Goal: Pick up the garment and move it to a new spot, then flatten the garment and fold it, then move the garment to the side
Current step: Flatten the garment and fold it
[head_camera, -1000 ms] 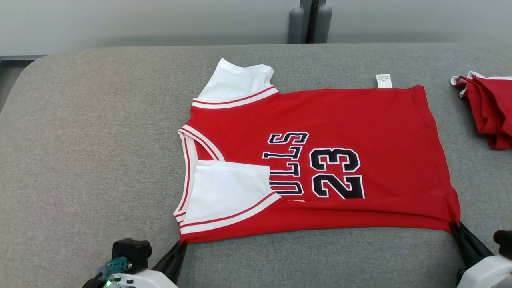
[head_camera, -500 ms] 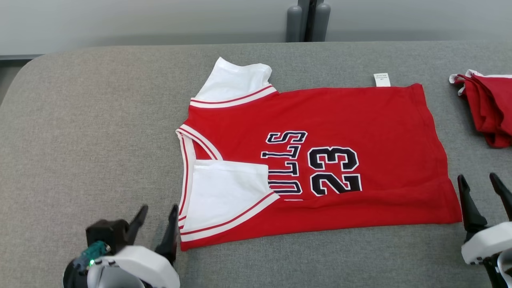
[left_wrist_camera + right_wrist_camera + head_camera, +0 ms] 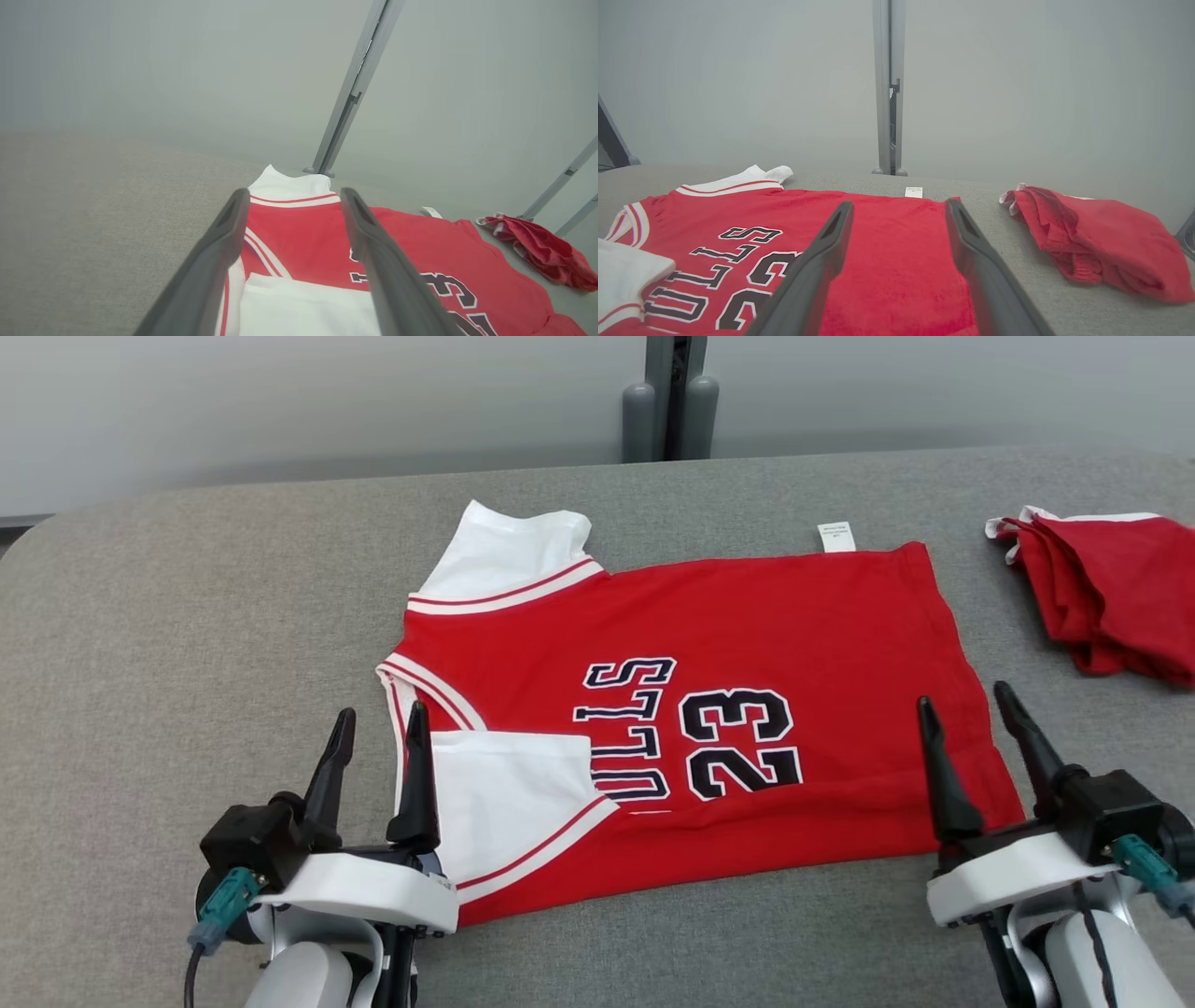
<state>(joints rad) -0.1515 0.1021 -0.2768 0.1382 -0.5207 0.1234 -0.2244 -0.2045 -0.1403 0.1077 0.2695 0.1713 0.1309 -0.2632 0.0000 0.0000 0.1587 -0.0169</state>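
Observation:
A red jersey [image 3: 747, 644] with white sleeves and the number 23 lies flat on the grey table [image 3: 187, 616], collar to the left, hem to the right. Its near white sleeve [image 3: 509, 793] is folded in over the chest. My left gripper [image 3: 378, 719] stands open above the collar edge, holding nothing; the left wrist view shows the jersey [image 3: 303, 233] between its fingers [image 3: 219, 252]. My right gripper [image 3: 966, 695] is open over the hem's near corner, empty, with the jersey [image 3: 896, 242] below it in the right wrist view.
Another red garment [image 3: 1111, 588] lies bunched at the table's right edge, also in the right wrist view [image 3: 1101, 238]. A grey post [image 3: 667, 392] rises behind the table's far edge. Bare grey table stretches to the left of the jersey.
Both grippers let go of the jersey's near corners, opened, and rose up and forward over it. The camera shifted, moving the whole scene leftward.

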